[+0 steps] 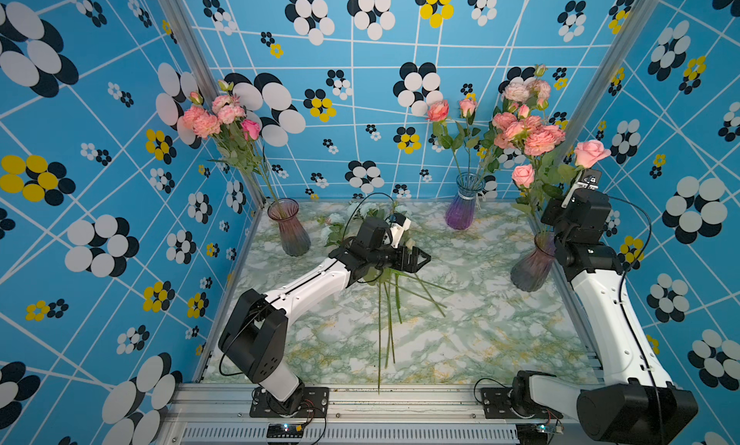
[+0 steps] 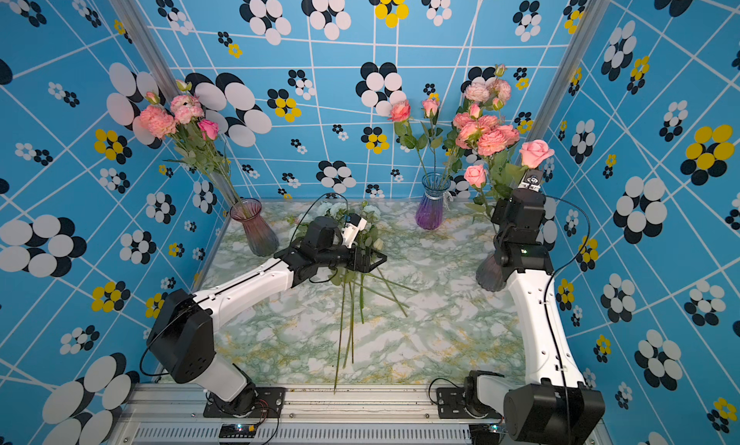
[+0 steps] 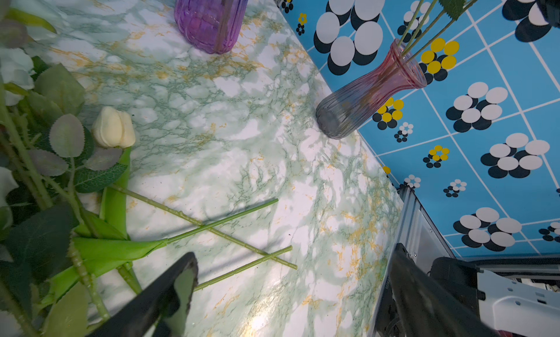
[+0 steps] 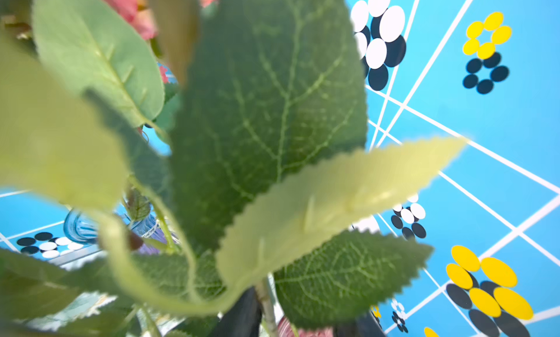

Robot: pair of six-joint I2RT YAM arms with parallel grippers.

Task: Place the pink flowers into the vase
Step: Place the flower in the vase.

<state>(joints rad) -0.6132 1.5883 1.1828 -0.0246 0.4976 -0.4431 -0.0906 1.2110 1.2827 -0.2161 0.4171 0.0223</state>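
Note:
Pink flowers (image 1: pixel 532 134) (image 2: pixel 486 136) stand bunched in the smoky pink vase (image 1: pixel 532 267) (image 2: pixel 489 277) at the table's right edge. One tall pink rose (image 1: pixel 592 152) (image 2: pixel 536 152) rises beside my right wrist (image 1: pixel 576 213), which hangs over the vase mouth. In the right wrist view leaves (image 4: pixel 272 108) fill the picture. The right gripper (image 4: pixel 295 323) is open, with a thin stem (image 4: pixel 266 308) against one finger and the vase rim (image 4: pixel 303 331) below. My left gripper (image 1: pixel 420 259) (image 3: pixel 295 256) is open and holds nothing, well above the table's middle.
White and cream flowers (image 1: pixel 360 219) (image 3: pixel 113 127) lie under the left arm, their stems (image 1: pixel 388 315) reaching the front edge. A purple vase (image 1: pixel 462 207) with two roses stands at the back. Another smoky vase (image 1: pixel 289 231) with pink carnations (image 1: pixel 208 118) stands back left.

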